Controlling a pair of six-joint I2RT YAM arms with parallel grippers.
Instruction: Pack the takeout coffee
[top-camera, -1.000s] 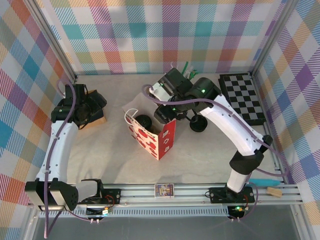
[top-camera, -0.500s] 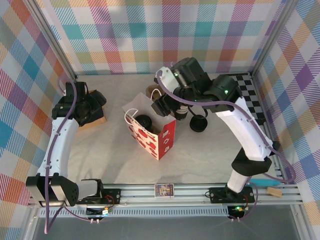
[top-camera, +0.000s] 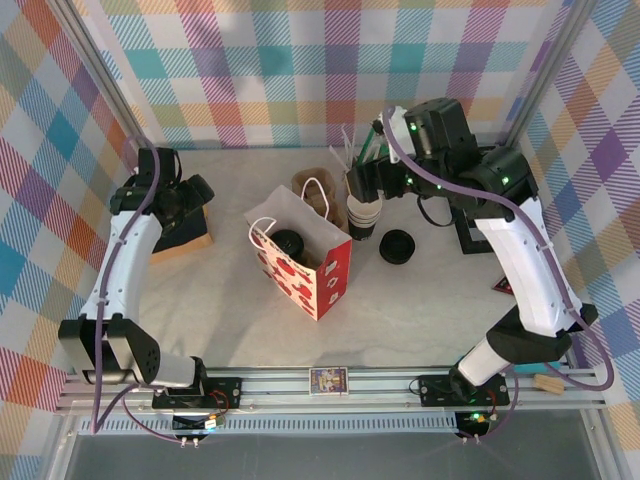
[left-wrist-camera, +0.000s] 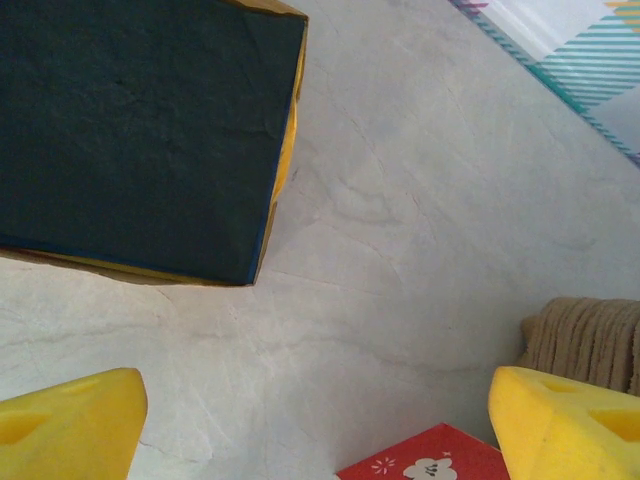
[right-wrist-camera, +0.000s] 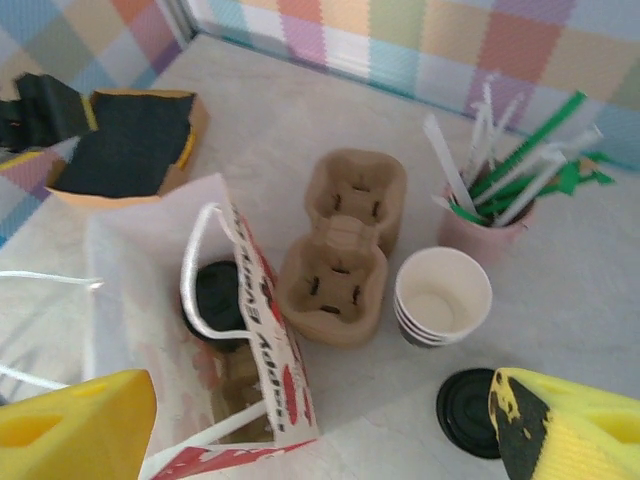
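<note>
The takeout coffee (top-camera: 288, 243) stands inside the red-and-white paper bag (top-camera: 318, 275); only its round black lid (right-wrist-camera: 215, 297) shows past the bag's (right-wrist-camera: 255, 330) white handle. My right gripper (top-camera: 368, 183) hangs open above the cup stack, up and to the right of the bag, with nothing between its yellow fingertips (right-wrist-camera: 70, 425). My left gripper (top-camera: 198, 196) is open over the table beside a flat black box (left-wrist-camera: 140, 130), empty, with a red corner of the bag (left-wrist-camera: 430, 462) at the view's lower edge.
A stack of lidless white cups (top-camera: 362, 214) and a loose black lid (top-camera: 398, 246) sit right of the bag. A cardboard cup carrier (top-camera: 318, 190) lies behind it, with a pink holder of straws (right-wrist-camera: 490, 195) further back. The black box (top-camera: 188, 228) is far left.
My right arm has lifted away from the bag and swung back to the right, leaving the lidded cup inside. The left arm has drawn back slightly toward the wall.
</note>
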